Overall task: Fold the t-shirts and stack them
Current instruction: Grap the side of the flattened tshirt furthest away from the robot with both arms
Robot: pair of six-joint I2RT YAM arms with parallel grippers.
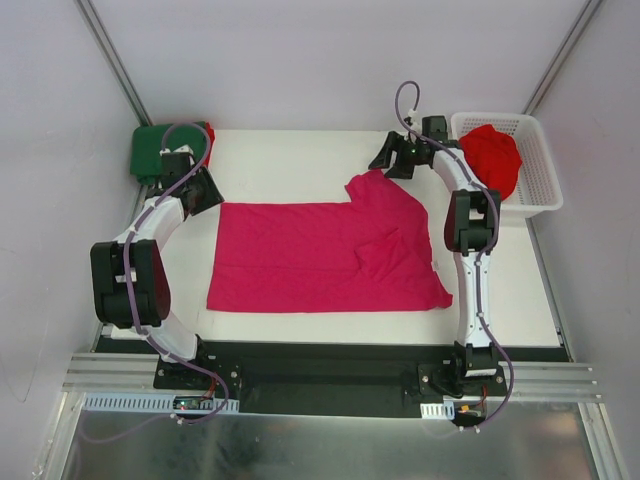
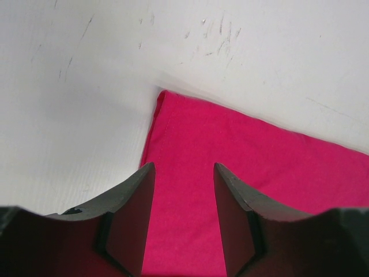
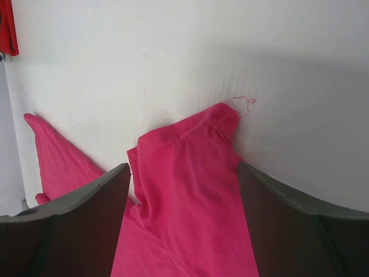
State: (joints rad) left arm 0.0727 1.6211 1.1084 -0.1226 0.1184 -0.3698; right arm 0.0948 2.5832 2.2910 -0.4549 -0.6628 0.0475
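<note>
The pink t-shirt (image 1: 320, 255) is lying flat on the bench (image 1: 300, 160) while the left end effector (image 2: 184, 170) and right end effector (image 3: 183, 167), both spread, are hovering over its far corners, presumably lining up a fold.

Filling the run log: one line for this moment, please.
magenta t-shirt spread flat | left gripper open over far-left corner | right gripper open over far-right corner

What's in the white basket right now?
A crumpled red t-shirt sits in the white basket, heaped toward its left side. Whether anything lies beneath it cannot be seen; the cloth hides the bottom there.
</note>
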